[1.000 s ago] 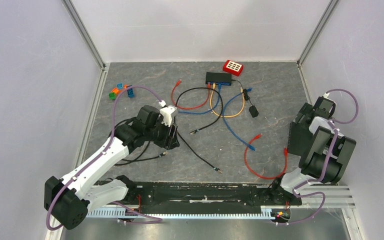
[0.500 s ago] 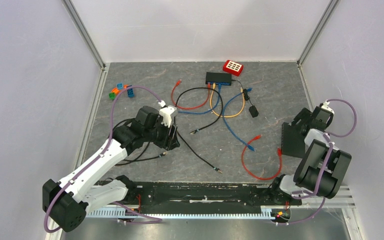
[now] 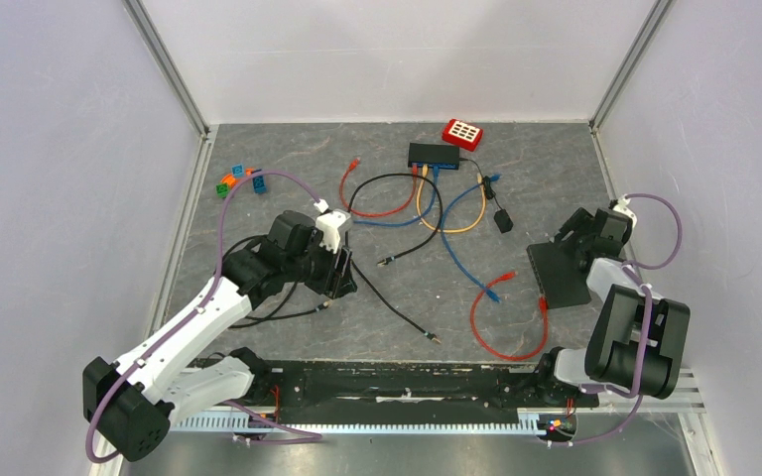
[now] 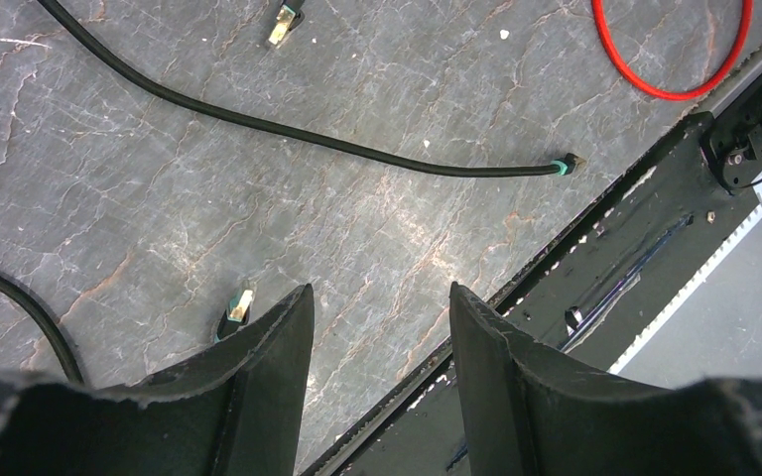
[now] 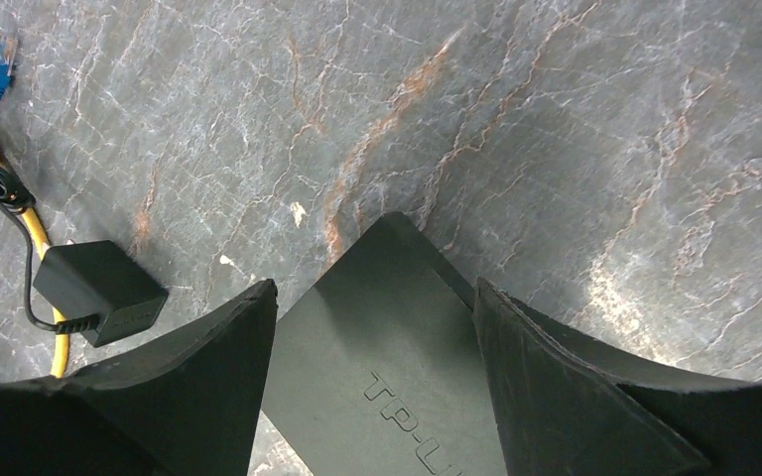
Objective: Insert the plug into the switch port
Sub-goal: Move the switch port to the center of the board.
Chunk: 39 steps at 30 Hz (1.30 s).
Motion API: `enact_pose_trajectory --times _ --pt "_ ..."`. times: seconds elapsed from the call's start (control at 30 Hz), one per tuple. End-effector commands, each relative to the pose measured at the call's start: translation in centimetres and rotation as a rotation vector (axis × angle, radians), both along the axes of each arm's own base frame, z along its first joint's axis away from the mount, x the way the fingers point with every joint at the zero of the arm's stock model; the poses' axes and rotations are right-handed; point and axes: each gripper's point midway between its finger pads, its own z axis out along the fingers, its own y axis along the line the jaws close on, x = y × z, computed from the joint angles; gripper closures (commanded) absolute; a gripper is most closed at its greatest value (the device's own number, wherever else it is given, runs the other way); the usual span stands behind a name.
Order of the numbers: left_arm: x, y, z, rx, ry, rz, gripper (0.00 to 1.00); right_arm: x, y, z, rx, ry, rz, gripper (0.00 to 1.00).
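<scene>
A black switch lies at the table's right, and its flat lettered top fills the gap between the fingers of my right gripper, which is shut on it. A red cable loops beside it, with one red plug at the switch's near edge; I cannot tell whether it sits in a port. My left gripper hangs open and empty over the table. A black cable's gold-tipped plug lies just left of its left finger. A second black switch stands at the back with cables plugged in.
Black, blue, yellow and red cables sprawl over the middle. A black power adapter lies left of my right gripper. A red box sits at the back and coloured blocks at the back left. The black mounting rail runs along the near edge.
My right gripper has slid the switch leftward along the table and turned it. The red cable was dragged left with it. The left arm has not moved.
</scene>
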Motion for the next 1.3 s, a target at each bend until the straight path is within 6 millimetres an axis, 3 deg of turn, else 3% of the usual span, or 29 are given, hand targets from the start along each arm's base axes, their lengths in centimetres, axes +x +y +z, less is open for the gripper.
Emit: enact_pose_trajectory --times 0.0,0.3,0.5,0.8,0.93,1.03,1.13,1.2,1.27 --pt "0.0 0.1 0.4 0.011 -0.058 -0.036 0.41 -2.9 -0.2 -1.5 -0.036 0.179 0.001 0.19" --pt "-0.5 -0.5 0.8 -0.010 -0.058 -0.066 0.41 -6.8 -0.5 -3.1 -0.104 0.374 0.087 0.08" --pt "-0.9 -0.7 1.0 -0.013 -0.072 -0.081 0.41 -7.4 0.6 -3.2 -0.007 0.311 0.052 0.12" --pt "-0.8 -0.5 1.1 -0.004 -0.084 -0.072 0.41 -7.0 2.8 -3.8 0.259 0.110 -0.201 0.20" --pt "-0.6 -0.3 1.2 -0.001 -0.092 -0.056 0.41 -5.4 1.9 -1.3 0.215 0.036 -0.194 0.23" --pt "-0.5 -0.7 2.2 -0.035 -0.110 -0.050 0.41 -4.9 -0.6 1.8 0.048 0.084 -0.150 0.20" --pt "-0.2 -1.4 3.5 -0.104 -0.150 -0.039 0.41 -4.0 -1.6 5.4 -0.064 0.075 -0.067 0.18" --pt "-0.2 -1.7 4.3 -0.138 -0.171 -0.041 0.40 -3.2 -1.2 7.5 -0.110 0.055 0.002 0.19" --pt "-0.6 -2.4 4.7 -0.172 -0.169 -0.084 0.40 -2.4 0.7 8.9 -0.130 0.039 0.116 0.20"
